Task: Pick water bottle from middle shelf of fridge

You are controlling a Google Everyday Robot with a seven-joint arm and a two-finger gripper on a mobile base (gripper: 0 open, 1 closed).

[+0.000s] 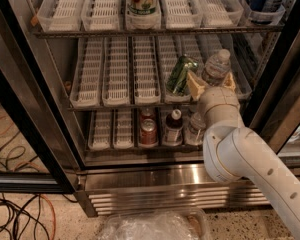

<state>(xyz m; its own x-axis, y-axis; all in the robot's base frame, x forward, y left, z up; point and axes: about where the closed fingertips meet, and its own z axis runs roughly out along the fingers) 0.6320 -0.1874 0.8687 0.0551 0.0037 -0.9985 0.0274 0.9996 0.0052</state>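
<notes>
Tan jaws flanking clear water bottle (216, 66)

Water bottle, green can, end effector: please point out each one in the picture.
water bottle (215, 70), camera view, on its ribbed body.
green can (179, 74), camera view, on its side wall.
end effector (212, 83), camera view, midway between its open fingertips, at the middle shelf (117, 74).

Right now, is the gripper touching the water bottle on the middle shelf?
Cannot tell. In the camera view the gripper straddles the water bottle with fingers spread, but its wrist hides the bottle's lower part.
</notes>
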